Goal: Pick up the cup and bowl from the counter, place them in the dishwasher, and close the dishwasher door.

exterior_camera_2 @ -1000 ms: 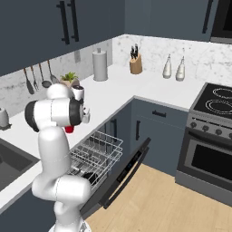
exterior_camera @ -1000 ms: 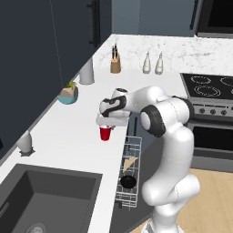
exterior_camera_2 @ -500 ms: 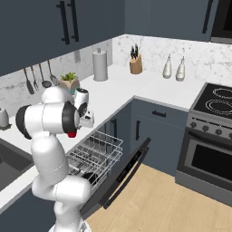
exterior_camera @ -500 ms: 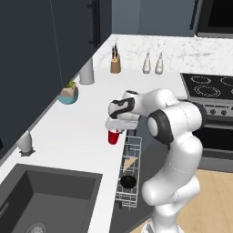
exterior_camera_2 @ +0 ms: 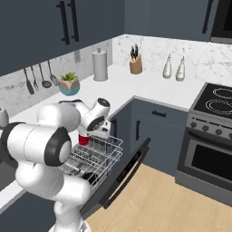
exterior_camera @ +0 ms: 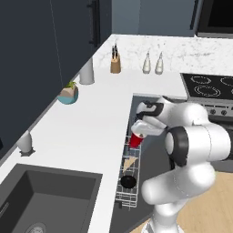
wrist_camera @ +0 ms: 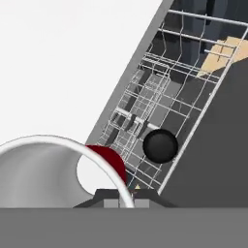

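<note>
While the cup (exterior_camera: 135, 140) is clamped by its rim in the pincer (exterior_camera: 139, 130), it is held over the pulled-out wire rack (exterior_camera_2: 97, 154) of the dishwasher (exterior_camera_2: 118, 170), just off the edge of the white surface (exterior_camera: 82, 123). The bowl (wrist_camera: 160, 145) is seen lying in the rack, and the dishwasher door (exterior_camera_2: 127, 170) is hanging open.

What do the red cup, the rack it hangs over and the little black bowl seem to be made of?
The cup, in the shut gripper: probably thin plastic, matte red outside, white rim and inside. The rack: thin white rods in a grid, likely coated wire. The bowl, sitting in the rack: uniformly black with little shine; plastic or glazed ceramic, I can't tell which.
</note>
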Motion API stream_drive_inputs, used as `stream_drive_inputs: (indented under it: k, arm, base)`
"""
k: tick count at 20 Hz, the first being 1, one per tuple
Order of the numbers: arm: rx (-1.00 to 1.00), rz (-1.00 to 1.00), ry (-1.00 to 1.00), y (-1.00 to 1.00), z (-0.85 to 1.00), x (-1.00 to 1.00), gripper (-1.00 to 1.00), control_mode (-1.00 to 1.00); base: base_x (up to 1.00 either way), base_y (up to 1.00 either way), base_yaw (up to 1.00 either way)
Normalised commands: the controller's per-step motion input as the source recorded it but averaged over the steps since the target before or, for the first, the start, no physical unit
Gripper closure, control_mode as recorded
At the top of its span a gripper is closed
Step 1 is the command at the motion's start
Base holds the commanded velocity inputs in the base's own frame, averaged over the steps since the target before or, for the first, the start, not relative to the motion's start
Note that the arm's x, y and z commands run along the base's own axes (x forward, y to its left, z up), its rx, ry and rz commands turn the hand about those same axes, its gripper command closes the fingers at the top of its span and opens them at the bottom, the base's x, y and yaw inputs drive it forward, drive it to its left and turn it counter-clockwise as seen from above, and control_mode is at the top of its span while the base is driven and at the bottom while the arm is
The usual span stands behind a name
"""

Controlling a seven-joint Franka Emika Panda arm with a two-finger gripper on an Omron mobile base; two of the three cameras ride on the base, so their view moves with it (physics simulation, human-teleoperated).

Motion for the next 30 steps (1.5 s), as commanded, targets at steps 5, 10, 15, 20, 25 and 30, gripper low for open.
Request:
stream_drive_inputs:
  k: [5, 10, 15, 20, 25, 30]
  arm:
    - [0.05, 0.01, -0.14, -0.53, 0.00, -0.06, 1.00, -1.00]
    - [0.00, 0.08, -0.12, -0.51, -0.03, 0.17, 1.00, -1.00]
    - [0.00, 0.18, -0.02, -0.40, -0.25, 0.21, 1.00, -1.00]
    - [0.00, 0.20, 0.00, 0.00, -0.26, 0.39, 1.00, -1.00]
    - [0.00, 0.18, 0.00, 0.00, -0.28, 0.37, 1.00, -1.00]
    - [-0.02, 0.09, -0.01, 0.15, -0.36, 0.30, 1.00, -1.00]
  base:
    - [0.00, 0.00, 0.00]
    - [0.00, 0.00, 0.00]
    - [0.00, 0.00, 0.00]
    - [0.00, 0.00, 0.00]
    - [0.00, 0.00, 0.00]
    - [0.00, 0.00, 0.00]
